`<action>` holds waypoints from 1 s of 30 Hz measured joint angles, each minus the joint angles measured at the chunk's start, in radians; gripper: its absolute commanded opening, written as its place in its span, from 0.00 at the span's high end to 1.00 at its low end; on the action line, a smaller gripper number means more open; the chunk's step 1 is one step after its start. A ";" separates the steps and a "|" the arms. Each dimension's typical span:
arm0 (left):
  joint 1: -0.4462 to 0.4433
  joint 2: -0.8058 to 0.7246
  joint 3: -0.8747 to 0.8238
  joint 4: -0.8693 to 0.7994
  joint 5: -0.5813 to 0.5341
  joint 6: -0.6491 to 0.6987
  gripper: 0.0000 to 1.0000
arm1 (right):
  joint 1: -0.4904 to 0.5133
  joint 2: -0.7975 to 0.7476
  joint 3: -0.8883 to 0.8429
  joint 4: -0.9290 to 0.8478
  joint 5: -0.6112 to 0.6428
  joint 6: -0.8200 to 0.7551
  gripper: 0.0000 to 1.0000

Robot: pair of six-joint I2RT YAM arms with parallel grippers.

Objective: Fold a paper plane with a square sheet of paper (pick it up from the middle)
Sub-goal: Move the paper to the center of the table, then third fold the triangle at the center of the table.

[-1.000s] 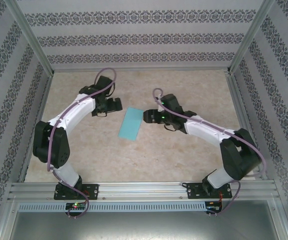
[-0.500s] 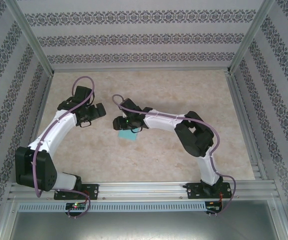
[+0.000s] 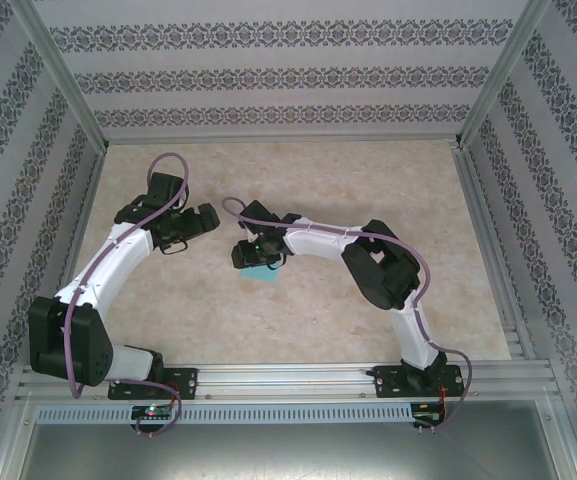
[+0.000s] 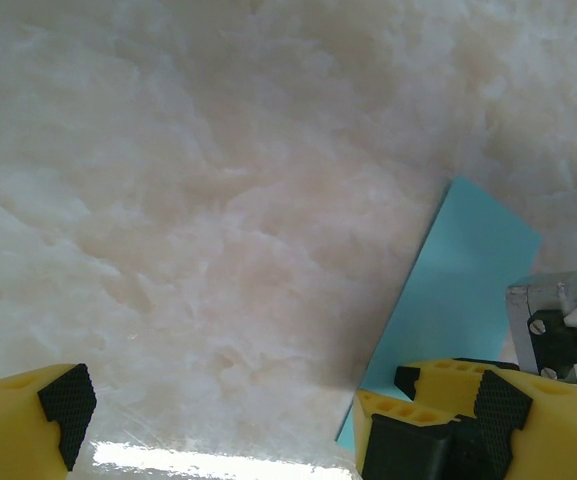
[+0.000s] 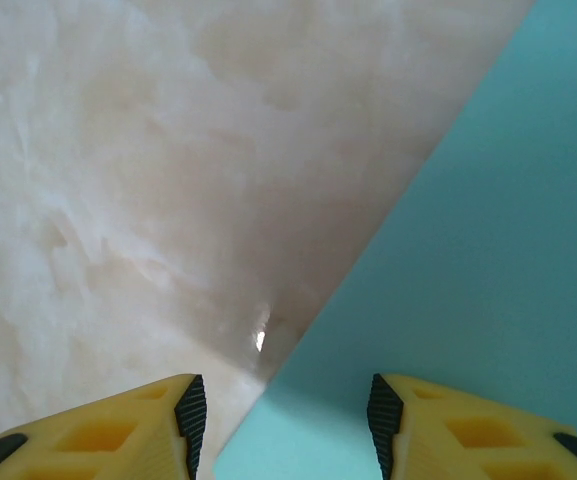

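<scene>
No writing, label, brand name, number or sign can be read in any of the views.

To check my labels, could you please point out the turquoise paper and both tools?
turquoise paper (image 5: 468, 250): right wrist view, on its flat surface.
left tool (image 4: 233, 405): left wrist view, midway between its fingertips.
right tool (image 5: 283, 400): right wrist view, midway between its fingertips.
</scene>
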 measured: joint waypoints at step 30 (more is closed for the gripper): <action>-0.282 0.430 0.026 0.367 0.435 -0.043 0.68 | -0.238 -0.511 -0.652 0.260 -0.090 0.224 0.30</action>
